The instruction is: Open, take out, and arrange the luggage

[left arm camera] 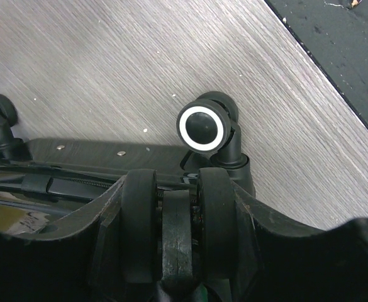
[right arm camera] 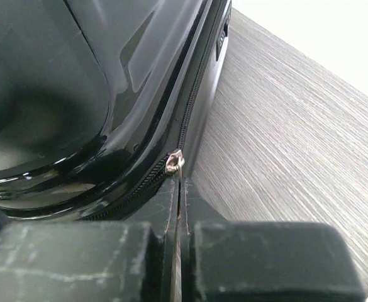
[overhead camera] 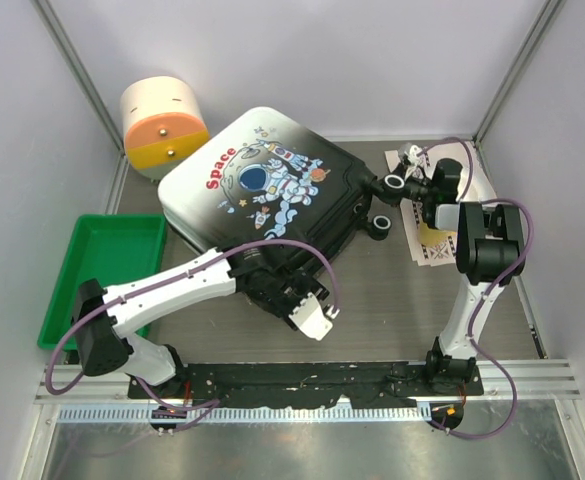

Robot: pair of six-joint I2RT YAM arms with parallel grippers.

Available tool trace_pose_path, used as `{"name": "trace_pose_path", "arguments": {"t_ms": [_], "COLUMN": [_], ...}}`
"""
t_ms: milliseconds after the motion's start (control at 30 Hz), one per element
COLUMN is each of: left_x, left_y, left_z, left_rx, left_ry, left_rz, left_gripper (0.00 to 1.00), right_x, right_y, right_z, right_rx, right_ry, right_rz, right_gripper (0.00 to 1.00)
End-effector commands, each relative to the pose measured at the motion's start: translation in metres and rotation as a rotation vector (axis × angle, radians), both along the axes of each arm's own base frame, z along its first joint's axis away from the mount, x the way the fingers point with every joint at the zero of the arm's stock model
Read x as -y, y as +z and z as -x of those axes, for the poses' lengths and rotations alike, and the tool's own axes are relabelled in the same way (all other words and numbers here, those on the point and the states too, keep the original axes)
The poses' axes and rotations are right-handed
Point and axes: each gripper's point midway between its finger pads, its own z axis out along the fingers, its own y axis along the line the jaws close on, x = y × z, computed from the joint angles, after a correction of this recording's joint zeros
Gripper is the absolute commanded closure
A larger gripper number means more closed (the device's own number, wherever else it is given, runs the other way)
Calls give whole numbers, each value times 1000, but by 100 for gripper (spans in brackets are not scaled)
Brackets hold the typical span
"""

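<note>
Suitcase: stiff, glossy shell, probably slippery and bulky. Right claw pinches zipper pull; left claw clamps wheel. Sensible holds.

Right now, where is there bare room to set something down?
Bare tabletop lies between the luggage, the right arm and the base rail; the green tray is bare too. Crowded: back left by the cylinder, and right, around the right tool and papers.

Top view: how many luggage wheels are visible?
2, both at the right end of the luggage: one wheel, a second wheel just below; more may be hidden.
</note>
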Motion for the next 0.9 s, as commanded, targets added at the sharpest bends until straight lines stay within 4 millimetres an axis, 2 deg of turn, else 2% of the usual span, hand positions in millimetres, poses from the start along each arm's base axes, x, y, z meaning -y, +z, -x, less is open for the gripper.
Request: {"name": "trace_pose_path", "arguments": {"t_ms": [0, 33, 67, 133, 167, 200, 233, 267, 333, 367, 400, 467, 500, 533, 567, 600, 633, 667, 700, 733, 767, 800, 833, 867], "left_x": [-108, -101, -85, -66, -44, -38, -30, -14, -9, -2, -15, -32, -66, -81, -102, -149, -173, -197, -245, -266, -283, -310, -322, -332], "left_y": [-29, -25, -16, 0, 23, 35, 49, 77, 109, 139, 157, 187, 192, 200, 188, 191, 187, 166, 166, 161, 146, 143, 142, 132], "left_z": [54, 49, 39, 26, 16, 11, 4, -8, -24, -41, -65, -107, -144, -161, -173, -191, -201, -203, -207, -210, -209, -209, -212, -213], "left_rx": [-224, -213, -196, -201, -201, -243, -257, -263, -406, -454, -602, -667, -658, -723, -760, -762, -808, -848, -831, -818, -832, -802, -774, -755], "left_ry": [45, 82, 180, 302, 353, 460, 519, 566, 734, 797, 946, 1113, 1286, 1423, 1538, 1700, 1828, 1947, 2077, 2143, 2221, 2293, 2308, 2349], "left_rz": [-460, -434, -368, -279, -171, -128, -70, 41, 152, 265, 344, 501, 580, 657, 674, 772, 833, 837, 937, 985, 996, 1048, 1087, 1084], "left_gripper": [83, 72, 50, 30, 16, 1, 0, 0, 0, 0, 0, 0, 0, 0, 0, 0, 1, 5, 7, 8, 11, 11, 12, 9], "right_x": [2, -2, -3, -6, -7, -7, -8, -9, -11, -12, -14, -19, -21, -24, -28, -31, -30, -42, -45, -47, -49, -54, -55, -56], "right_y": [51, 42, 38, 29, 27, 22, 21, 20, 15, 11, 14, 9, 12, 9, 8, 7, 7, 7, 7, 7, 6, 5, -1, 4], "right_z": [-39, -34, -29, -19, -13, -8, -5, 1, 9, 15, 20, 30, 35, 41, 45, 50, 54, 61, 64, 72, 77, 85, 95, 101], "right_rx": [146, 105, 97, 49, 57, 38, 32, 24, 3, -11, 4, -6, 8, 0, 4, 1, 5, 12, 10, 4, 1, -2, -10, 43], "right_ry": [-115, -102, -86, -67, -62, -59, -55, -53, -47, -45, -36, -25, -18, -10, 0, 7, 8, 39, 42, 47, 55, 74, 87, 103], "right_rz": [8, 15, 28, 40, 55, 61, 66, 69, 79, 84, 99, 108, 115, 118, 122, 126, 133, 135, 137, 136, 137, 143, 154, 180], "right_gripper": [99, 99, 99, 99, 99, 99, 99, 99, 99, 99, 99, 99, 99, 99, 99, 99, 99, 99, 99, 99, 99, 99, 99, 99]}}
